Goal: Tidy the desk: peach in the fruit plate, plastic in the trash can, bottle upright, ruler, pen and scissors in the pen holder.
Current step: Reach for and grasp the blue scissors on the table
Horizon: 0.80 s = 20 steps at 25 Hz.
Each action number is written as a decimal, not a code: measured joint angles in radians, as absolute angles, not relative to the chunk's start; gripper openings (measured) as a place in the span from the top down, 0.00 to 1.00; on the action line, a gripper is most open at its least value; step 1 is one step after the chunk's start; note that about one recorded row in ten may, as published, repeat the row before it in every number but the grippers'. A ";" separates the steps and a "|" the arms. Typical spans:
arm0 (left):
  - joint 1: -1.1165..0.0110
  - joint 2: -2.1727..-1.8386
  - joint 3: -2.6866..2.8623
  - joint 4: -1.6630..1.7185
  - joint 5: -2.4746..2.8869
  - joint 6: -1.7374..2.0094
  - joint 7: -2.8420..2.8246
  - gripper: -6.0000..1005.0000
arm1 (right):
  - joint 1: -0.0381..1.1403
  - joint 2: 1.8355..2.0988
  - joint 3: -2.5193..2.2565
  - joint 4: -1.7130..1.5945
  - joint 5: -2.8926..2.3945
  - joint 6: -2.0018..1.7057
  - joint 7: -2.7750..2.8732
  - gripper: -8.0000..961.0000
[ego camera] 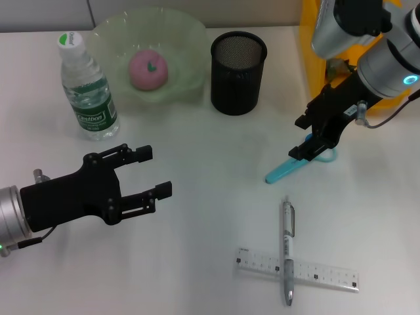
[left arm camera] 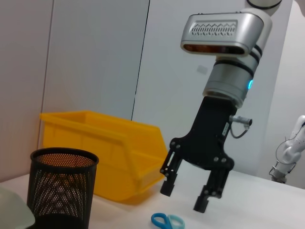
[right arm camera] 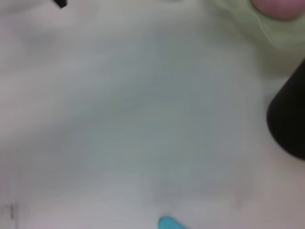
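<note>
Blue scissors (ego camera: 298, 165) (left arm camera: 168, 221) lie on the white desk, right of the black mesh pen holder (ego camera: 238, 72) (left arm camera: 61, 190). My right gripper (ego camera: 310, 143) (left arm camera: 186, 196) hangs open just above their handles, touching nothing. A silver pen (ego camera: 287, 249) lies across a clear ruler (ego camera: 296, 269) at the front. The pink peach (ego camera: 148, 69) sits in the green fruit plate (ego camera: 187, 39). Beside it the bottle (ego camera: 85, 85) stands upright. At the front left my left gripper (ego camera: 157, 172) is open and empty. The plastic is in view.
A yellow bin (ego camera: 314, 39) (left arm camera: 105, 152) stands at the back right, behind my right arm. The right wrist view shows bare desk, a scissor tip (right arm camera: 170, 223), the pen holder's side (right arm camera: 289, 119) and the plate's rim (right arm camera: 243, 21).
</note>
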<state>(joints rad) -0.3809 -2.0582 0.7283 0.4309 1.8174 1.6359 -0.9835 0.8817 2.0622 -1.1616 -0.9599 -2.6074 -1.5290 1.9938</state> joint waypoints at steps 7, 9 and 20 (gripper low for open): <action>-0.382 -2.054 0.726 0.431 1.815 1.644 -0.987 0.22 | 0.895 2.059 -1.170 -0.914 -2.621 -1.486 1.847 0.31; -0.382 -2.055 0.723 0.431 1.815 1.644 -0.987 0.22 | 0.922 2.052 -1.172 -0.869 -2.638 -1.492 1.784 0.32; -0.360 -2.064 0.705 0.431 1.811 1.638 -1.008 0.22 | 1.011 2.061 -1.181 -0.726 -2.720 -1.433 1.559 0.36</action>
